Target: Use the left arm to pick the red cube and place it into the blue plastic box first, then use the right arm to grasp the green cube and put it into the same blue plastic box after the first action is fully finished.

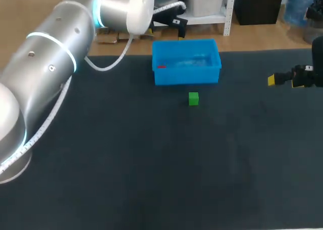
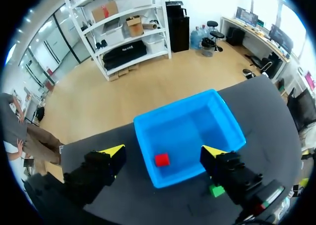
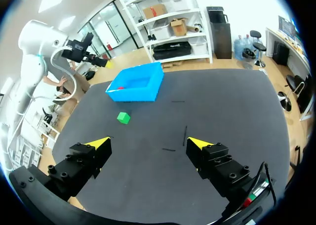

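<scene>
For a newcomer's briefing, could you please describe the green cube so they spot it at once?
Find the blue box at the far edge of the dark table. The green cube sits just in front of it. Unlike the red cube, it is outside the box.

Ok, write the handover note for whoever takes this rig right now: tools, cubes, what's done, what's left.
Left tool: open, empty, held up over the blue box.
Right tool: open, empty, above the table on its right side, well away from both cubes.
Red cube: lying inside the blue box.
Green cube: on the table just in front of the box, untouched.
Done: the left arm's step.
Left: the right arm picks the green cube and puts it in the same box.
</scene>
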`<state>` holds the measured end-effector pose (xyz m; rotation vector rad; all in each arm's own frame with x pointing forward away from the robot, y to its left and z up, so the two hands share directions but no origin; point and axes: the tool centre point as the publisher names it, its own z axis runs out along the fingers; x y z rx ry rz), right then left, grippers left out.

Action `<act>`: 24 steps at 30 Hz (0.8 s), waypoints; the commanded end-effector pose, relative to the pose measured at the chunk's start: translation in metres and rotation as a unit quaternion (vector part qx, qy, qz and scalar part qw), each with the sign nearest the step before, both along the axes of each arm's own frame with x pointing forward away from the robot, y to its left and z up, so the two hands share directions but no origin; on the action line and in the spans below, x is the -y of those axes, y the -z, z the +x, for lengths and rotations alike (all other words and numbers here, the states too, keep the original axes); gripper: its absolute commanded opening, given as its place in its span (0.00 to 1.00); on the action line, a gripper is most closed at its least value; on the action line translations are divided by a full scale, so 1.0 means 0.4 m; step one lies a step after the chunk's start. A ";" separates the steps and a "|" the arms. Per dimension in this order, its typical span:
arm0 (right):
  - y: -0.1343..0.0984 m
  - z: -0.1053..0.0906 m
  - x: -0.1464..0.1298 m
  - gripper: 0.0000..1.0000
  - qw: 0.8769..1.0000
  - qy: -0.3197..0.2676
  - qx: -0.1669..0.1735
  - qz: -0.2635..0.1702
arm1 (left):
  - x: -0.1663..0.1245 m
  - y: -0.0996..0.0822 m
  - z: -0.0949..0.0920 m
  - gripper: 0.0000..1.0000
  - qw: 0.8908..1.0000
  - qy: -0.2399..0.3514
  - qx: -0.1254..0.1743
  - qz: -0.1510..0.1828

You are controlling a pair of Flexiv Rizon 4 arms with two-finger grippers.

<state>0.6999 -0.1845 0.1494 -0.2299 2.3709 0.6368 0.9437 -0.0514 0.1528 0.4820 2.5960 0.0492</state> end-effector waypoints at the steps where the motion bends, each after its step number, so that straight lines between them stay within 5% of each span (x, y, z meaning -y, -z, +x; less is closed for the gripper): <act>1: 0.000 0.000 0.001 1.00 1.000 0.000 0.000 0.000 | -0.012 -0.027 -0.015 1.00 0.999 -0.003 -0.053 0.014; 24: 0.000 0.000 0.001 1.00 1.000 0.000 0.000 0.000 | -0.055 -0.061 -0.135 1.00 0.998 0.029 -0.003 -0.062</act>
